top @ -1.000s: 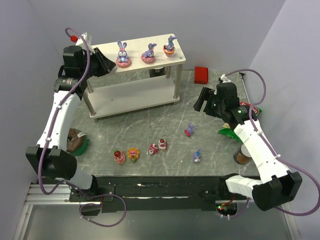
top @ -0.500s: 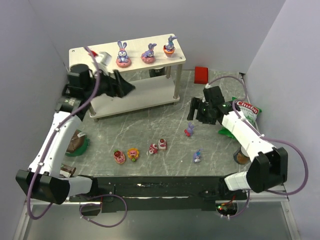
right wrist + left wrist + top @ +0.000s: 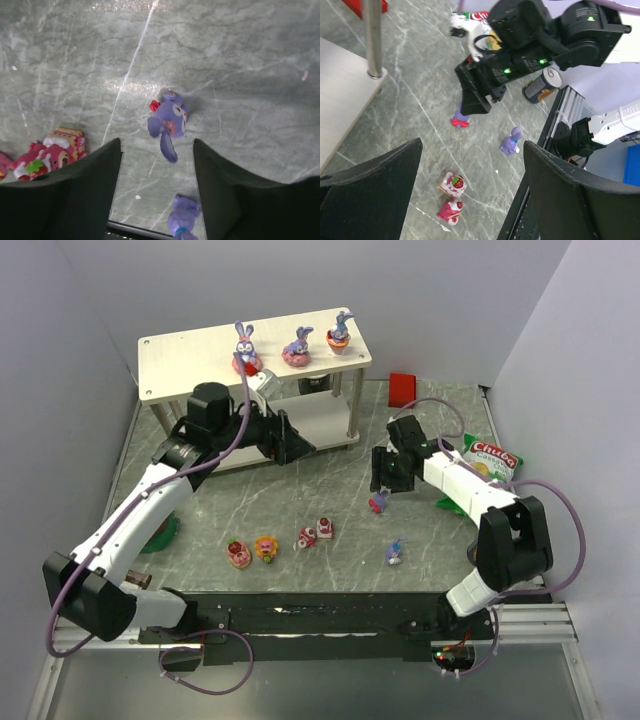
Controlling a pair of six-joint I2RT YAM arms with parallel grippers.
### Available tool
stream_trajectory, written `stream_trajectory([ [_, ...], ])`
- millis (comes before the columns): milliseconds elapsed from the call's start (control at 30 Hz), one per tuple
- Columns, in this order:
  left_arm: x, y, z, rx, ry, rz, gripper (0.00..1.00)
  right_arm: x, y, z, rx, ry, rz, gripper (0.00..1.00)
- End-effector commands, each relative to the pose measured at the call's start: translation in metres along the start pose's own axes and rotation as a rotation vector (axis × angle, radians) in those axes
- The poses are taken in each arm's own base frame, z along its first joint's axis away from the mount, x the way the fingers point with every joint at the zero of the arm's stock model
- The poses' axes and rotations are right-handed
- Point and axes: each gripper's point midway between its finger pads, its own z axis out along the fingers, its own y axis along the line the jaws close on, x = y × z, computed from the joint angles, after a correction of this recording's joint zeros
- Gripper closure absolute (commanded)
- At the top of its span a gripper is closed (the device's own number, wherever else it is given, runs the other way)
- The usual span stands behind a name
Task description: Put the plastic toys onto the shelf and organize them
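Glossy marbled tabletop [image 3: 225, 50], matt wood-grain shelf [image 3: 190, 348]

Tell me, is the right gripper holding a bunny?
No, the right gripper is open; the bunny lies on the table between its fingers, untouched.

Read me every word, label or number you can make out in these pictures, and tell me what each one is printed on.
"Chu…": red letters on the green and white snack bag; the ending is unclear.
Smaller line under it on the bag: too blurred to read.
"PRI": cut off by the picture's edge, on the white arm link.
Can: label too small to read.
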Motion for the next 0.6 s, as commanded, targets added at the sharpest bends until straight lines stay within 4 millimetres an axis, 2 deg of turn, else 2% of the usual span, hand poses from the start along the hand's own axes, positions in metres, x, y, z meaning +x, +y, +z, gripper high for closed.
stream_trajectory([
  [0, -0.009, -0.008, 0.012, 0.044, -0.026, 0.056, 0.12, -0.007, 0.008, 0.015, -0.008, -0.022, -0.036, 0.42],
  [33, -0.008, -0.009, 0.014, 0.047, -0.024, 0.056, 0.12, -0.006, 0.008, 0.017, -0.007, -0.019, -0.039, 0.54],
  [100, -0.006, -0.008, 0.017, 0.049, -0.016, 0.052, 0.12, -0.003, 0.007, 0.023, -0.002, -0.001, -0.037, 0.66],
  [133, -0.006, -0.009, 0.018, 0.051, -0.016, 0.052, 0.12, -0.002, 0.006, 0.024, 0.006, 0.006, -0.036, 0.76],
  [200, -0.003, -0.008, 0.020, 0.050, -0.006, 0.050, 0.12, 0.000, 0.002, 0.028, 0.025, 0.018, -0.027, 0.83],
  [233, -0.002, -0.006, 0.021, 0.044, -0.004, 0.046, 0.12, 0.001, 0.002, 0.028, 0.029, 0.023, -0.025, 0.92],
  [300, 0.002, -0.006, 0.023, 0.043, 0.005, 0.043, 0.12, -0.001, 0.003, 0.025, 0.028, 0.015, -0.019, 0.99],
  [400, 0.008, -0.004, 0.027, 0.040, 0.010, 0.037, 0.11, -0.003, 0.003, 0.015, 0.038, 0.014, 0.010, 1.00],
  [500, 0.019, -0.004, 0.040, 0.031, 0.017, 0.039, 0.11, -0.007, 0.013, -0.005, 0.012, 0.015, 0.061, 1.00],
  [567, 0.028, -0.007, 0.054, -0.009, 0.024, 0.059, 0.10, -0.013, 0.020, -0.027, -0.001, 0.006, 0.109, 1.00],
])
